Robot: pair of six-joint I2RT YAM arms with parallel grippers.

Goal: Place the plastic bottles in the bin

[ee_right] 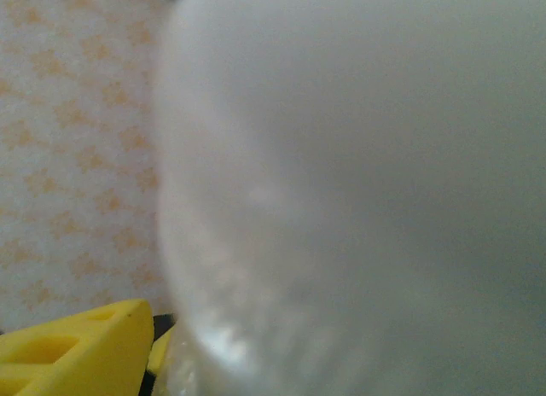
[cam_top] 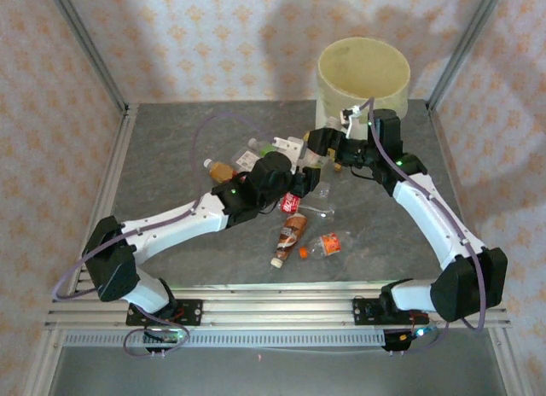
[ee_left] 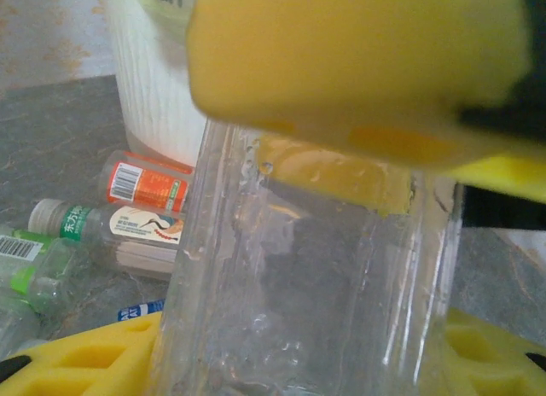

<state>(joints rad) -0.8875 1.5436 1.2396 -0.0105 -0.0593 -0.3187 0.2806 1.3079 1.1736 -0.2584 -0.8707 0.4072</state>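
A clear bottle (cam_top: pixel 314 163) hangs above the table's middle between both grippers. My left gripper (cam_top: pixel 300 171) is shut on its lower part; in the left wrist view the bottle (ee_left: pixel 307 294) stands between my yellow fingers (ee_left: pixel 77 362). My right gripper (cam_top: pixel 328 150) is closing on the bottle's other end, its yellow finger (ee_left: pixel 358 63) lying over the top. The right wrist view has the bottle (ee_right: pixel 358 200) blurred and very close, beside one yellow finger (ee_right: pixel 77 349). The cream bin (cam_top: pixel 363 72) stands just behind.
Other bottles lie on the grey table: an amber one (cam_top: pixel 292 234), an orange-labelled one (cam_top: pixel 324 244), a red-labelled one (cam_top: pixel 290 201) and one at the left (cam_top: pixel 220 168). By the bin wall (ee_left: pixel 153 97) lie an orange-labelled bottle (ee_left: pixel 145 183) and a green-capped one (ee_left: pixel 111 225).
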